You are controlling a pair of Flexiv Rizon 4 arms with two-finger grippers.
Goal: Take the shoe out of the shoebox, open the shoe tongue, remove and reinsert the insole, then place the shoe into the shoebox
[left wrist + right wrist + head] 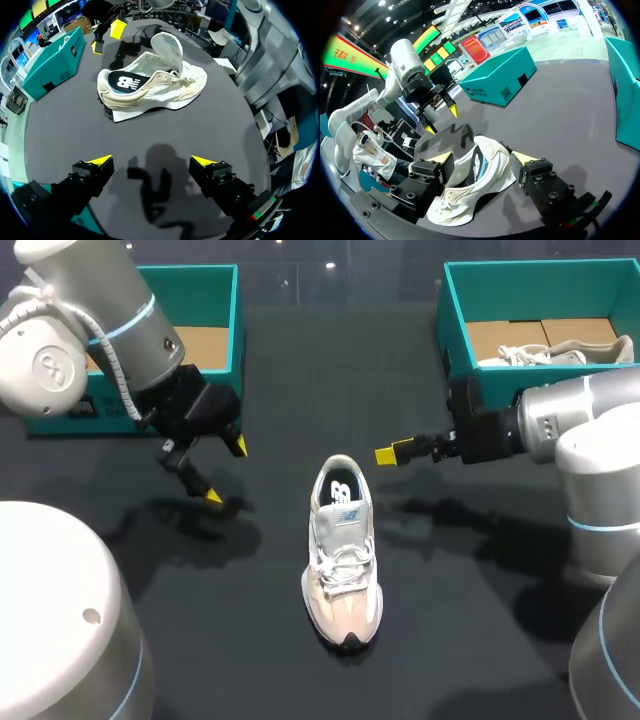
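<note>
Setting: exhibition hall with booths and banners. Evidence: a dark matte bench [450, 640]; two grey industrial arms, left arm [100, 320] and right arm [580, 420], come in from its opposite sides. Trial props: left shoebox [190, 285], teal, at the far-left corner; right shoebox [540, 290] at the far-right corner (pale shoe [560, 352] inside); sneaker [343, 560] mid-bench.

Your head cam sits high behind the robot, looks down on the whole table [270, 370]. L wrist cam faces the shoe [150, 85] from farther off, low over the tabletop. R wrist cam's close above it. All 3 views share the shoe.
</note>
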